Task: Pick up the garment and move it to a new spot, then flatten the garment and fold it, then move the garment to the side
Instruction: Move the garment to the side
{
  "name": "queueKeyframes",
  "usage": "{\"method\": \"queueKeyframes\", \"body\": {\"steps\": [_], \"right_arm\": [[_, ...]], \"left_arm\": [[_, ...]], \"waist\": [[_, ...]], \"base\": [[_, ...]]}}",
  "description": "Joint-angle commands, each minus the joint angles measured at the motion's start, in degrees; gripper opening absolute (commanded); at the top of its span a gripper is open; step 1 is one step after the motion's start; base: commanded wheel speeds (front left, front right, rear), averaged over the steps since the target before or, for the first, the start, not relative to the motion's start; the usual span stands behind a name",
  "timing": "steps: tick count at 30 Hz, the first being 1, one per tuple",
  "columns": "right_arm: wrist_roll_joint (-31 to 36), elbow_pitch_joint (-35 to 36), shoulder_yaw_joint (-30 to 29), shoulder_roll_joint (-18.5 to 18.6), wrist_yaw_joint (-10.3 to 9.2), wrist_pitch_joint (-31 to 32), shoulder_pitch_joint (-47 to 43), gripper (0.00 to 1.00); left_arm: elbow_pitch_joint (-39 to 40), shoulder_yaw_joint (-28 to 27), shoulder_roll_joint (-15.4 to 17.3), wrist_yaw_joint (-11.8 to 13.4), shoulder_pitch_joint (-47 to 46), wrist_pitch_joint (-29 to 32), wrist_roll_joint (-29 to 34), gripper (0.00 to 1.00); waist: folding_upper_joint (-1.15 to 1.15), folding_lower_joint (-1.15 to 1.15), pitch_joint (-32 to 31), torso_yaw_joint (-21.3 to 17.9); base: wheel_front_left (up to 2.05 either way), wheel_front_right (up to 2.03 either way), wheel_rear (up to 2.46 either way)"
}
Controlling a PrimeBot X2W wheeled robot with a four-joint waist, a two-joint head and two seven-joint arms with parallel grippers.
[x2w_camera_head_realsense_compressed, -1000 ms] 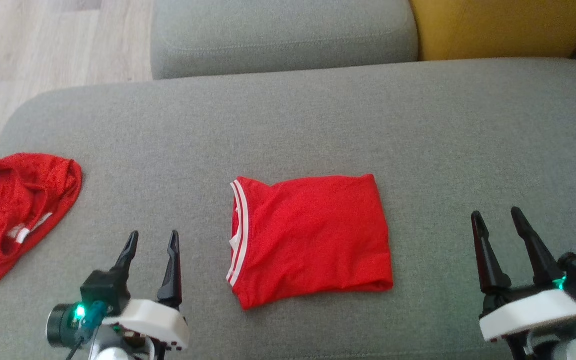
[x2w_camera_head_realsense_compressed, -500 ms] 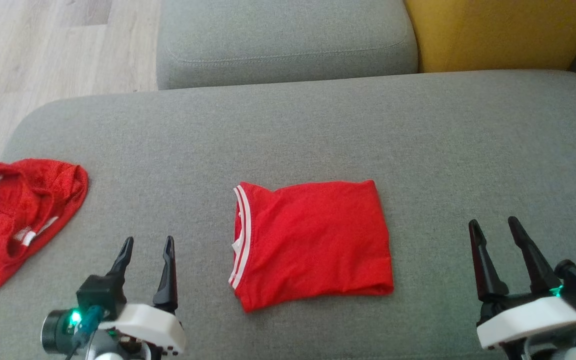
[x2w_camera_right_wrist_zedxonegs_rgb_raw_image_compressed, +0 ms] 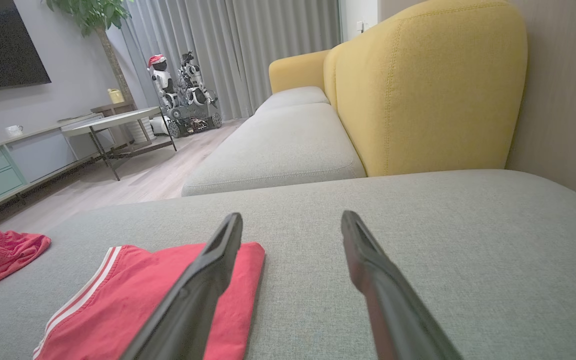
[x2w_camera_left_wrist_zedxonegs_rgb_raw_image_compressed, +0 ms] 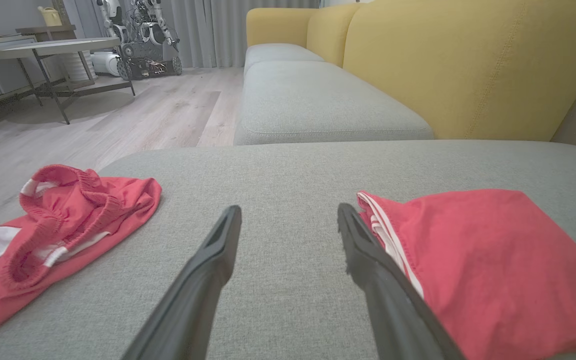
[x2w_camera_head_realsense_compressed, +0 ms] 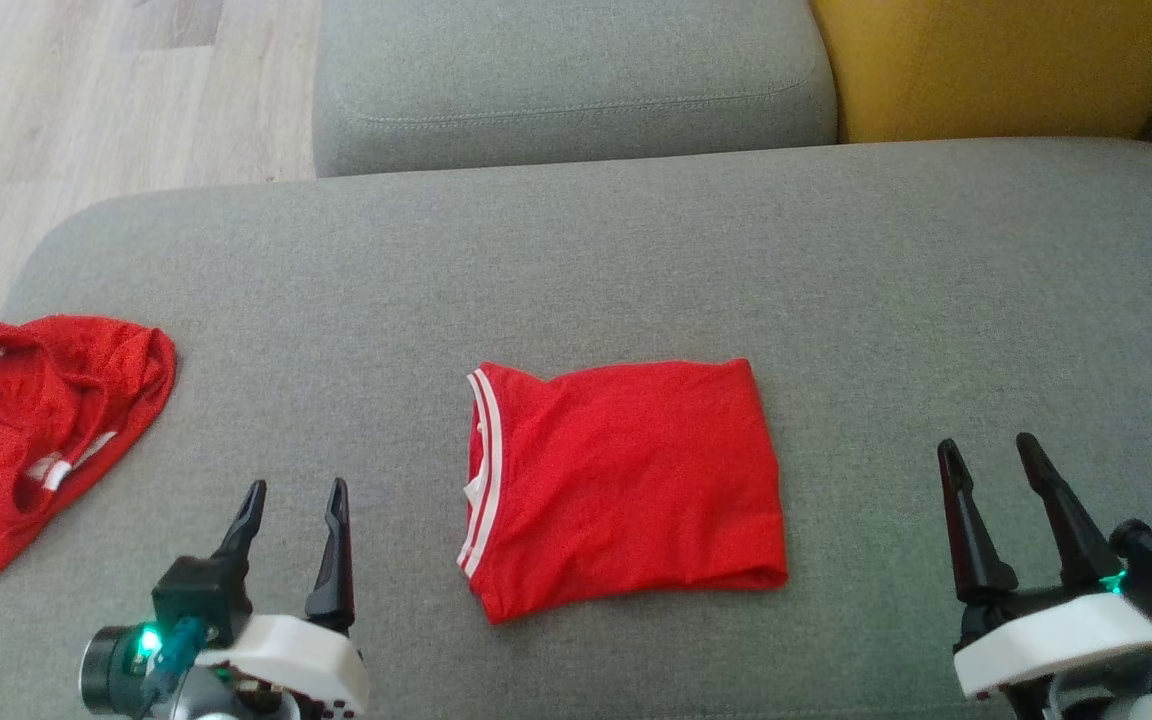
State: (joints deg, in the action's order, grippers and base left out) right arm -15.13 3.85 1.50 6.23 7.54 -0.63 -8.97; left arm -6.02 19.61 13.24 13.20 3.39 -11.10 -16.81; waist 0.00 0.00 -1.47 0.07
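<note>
The left claw (x2w_camera_head_realsense_compressed: 297, 484) and right claw (x2w_camera_head_realsense_compressed: 987, 442) are hanging released and empty, flanking the shirt (x2w_camera_head_realsense_compressed: 626, 485) lying folded between them, probably readying to slide it aside.

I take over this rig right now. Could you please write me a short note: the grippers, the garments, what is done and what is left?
Left gripper: jaws open, empty, left of the folded garment, not touching it.
Right gripper: jaws open, empty, right of it, well apart.
Folded garment: flat in the middle of the cushion.
Crumpled garment: at the cushion's left edge.
Done: flattening and folding, as it looks.
Left: move the folded garment to the side.
</note>
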Motion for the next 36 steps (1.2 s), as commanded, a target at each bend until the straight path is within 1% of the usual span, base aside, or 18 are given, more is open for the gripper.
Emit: {"method": "queueKeyframes", "body": {"steps": [1, 22, 26, 30, 33, 36], "right_arm": [[-0.1, 2.0, 1.0, 0.6, -0.05, 0.1, 1.4, 1.00], [0.8, 2.9, 0.4, 1.4, -0.05, 1.3, 1.4, 1.00], [2.0, 3.2, 0.1, 1.9, -0.05, 1.8, 1.9, 1.00], [2.4, 2.5, 0.9, 2.3, -0.05, 2.5, 3.5, 1.00], [2.3, 0.4, 2.4, 2.6, -0.05, 3.0, 5.5, 1.00], [1.8, -3.3, 5.0, 3.1, -0.05, 3.1, 8.0, 1.00]], "left_arm": [[1.9, -2.0, 1.2, 0.5, -2.4, 0.0, -0.5, 1.00], [1.5, -1.3, 1.1, 0.6, -3.9, -1.0, -0.8, 1.00], [2.0, -0.8, 0.8, 0.6, -5.1, -1.2, -0.5, 1.00], [2.6, -0.7, 0.5, 0.6, -7.2, -1.5, -0.1, 1.00], [2.7, -0.5, 0.2, 0.5, -9.0, -1.9, 0.1, 1.00], [2.4, -0.3, -0.3, 0.2, -10.9, -2.3, 0.4, 1.00]], "waist": [[0.00, 0.00, 0.1, 0.0], [0.00, 0.00, 1.7, 0.6], [0.00, 0.00, 3.6, 1.2], [0.00, 0.00, 7.1, 2.0], [0.00, 0.00, 9.9, 2.7], [0.00, 0.00, 12.3, 3.5]], "base": [[0.00, 0.00, 0.00], [0.00, 0.00, 0.00], [0.00, 0.00, 0.00], [0.00, 0.00, 0.00], [0.00, 0.00, 0.00], [0.00, 0.00, 0.00]]}}
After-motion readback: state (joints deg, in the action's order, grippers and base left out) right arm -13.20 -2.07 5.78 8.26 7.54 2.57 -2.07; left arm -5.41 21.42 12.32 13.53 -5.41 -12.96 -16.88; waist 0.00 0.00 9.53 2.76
